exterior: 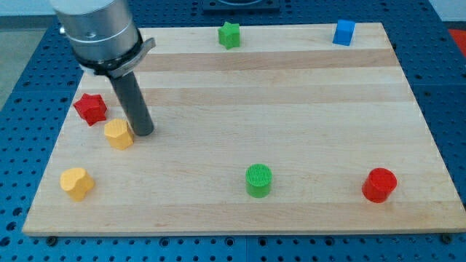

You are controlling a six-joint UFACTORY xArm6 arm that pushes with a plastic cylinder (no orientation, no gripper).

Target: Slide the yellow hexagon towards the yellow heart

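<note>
A single camera looks down at a slant from beyond the view's bottom edge, facing the wooden tabletop [240, 94]. It stands far enough back that nearly the whole board fits in frame, with blue perforated base [18, 109] visible on both sides.

The hexagon [118, 135] and the heart [76, 183] are yellow. The star [90, 108] and one cylinder [379, 184] are red, another cylinder [258, 180] is green, the cube [344, 33] is blue.

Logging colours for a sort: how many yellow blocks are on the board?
2: the yellow hexagon at the view's left beside my tip, and the yellow heart below it. None seems hidden.
</note>
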